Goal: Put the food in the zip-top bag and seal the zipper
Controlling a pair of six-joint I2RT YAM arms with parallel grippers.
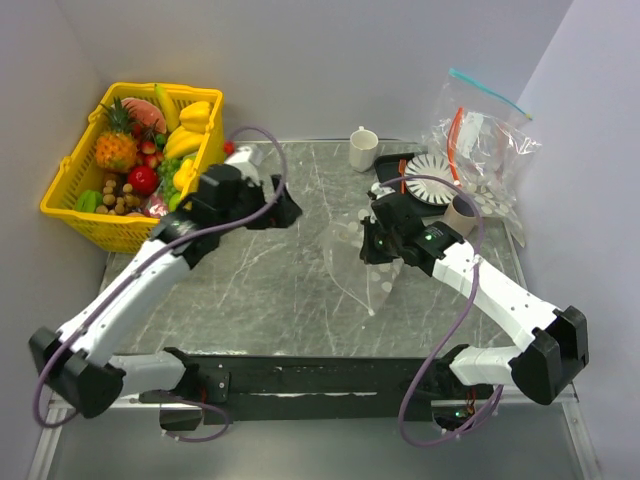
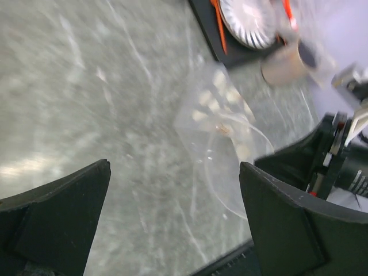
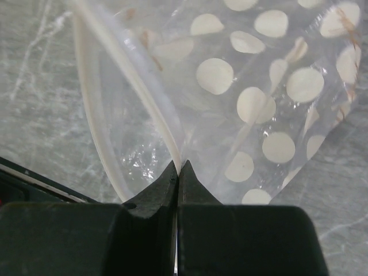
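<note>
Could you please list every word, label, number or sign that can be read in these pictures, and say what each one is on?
No text can be read.
Dotted bag: dots only, no lettering.
Right arm, left wrist view: a small pale marking, too blurred to read.
Cup and basket: no lettering visible.

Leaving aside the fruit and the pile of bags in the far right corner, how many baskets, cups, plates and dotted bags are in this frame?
Baskets: 1, the yellow basket
Cups: 2, the white cup and the tan cup
Plates: 1, the white ribbed plate
Dotted bags: 1, the zip-top bag, pinched in the right gripper
Total: 5
</note>
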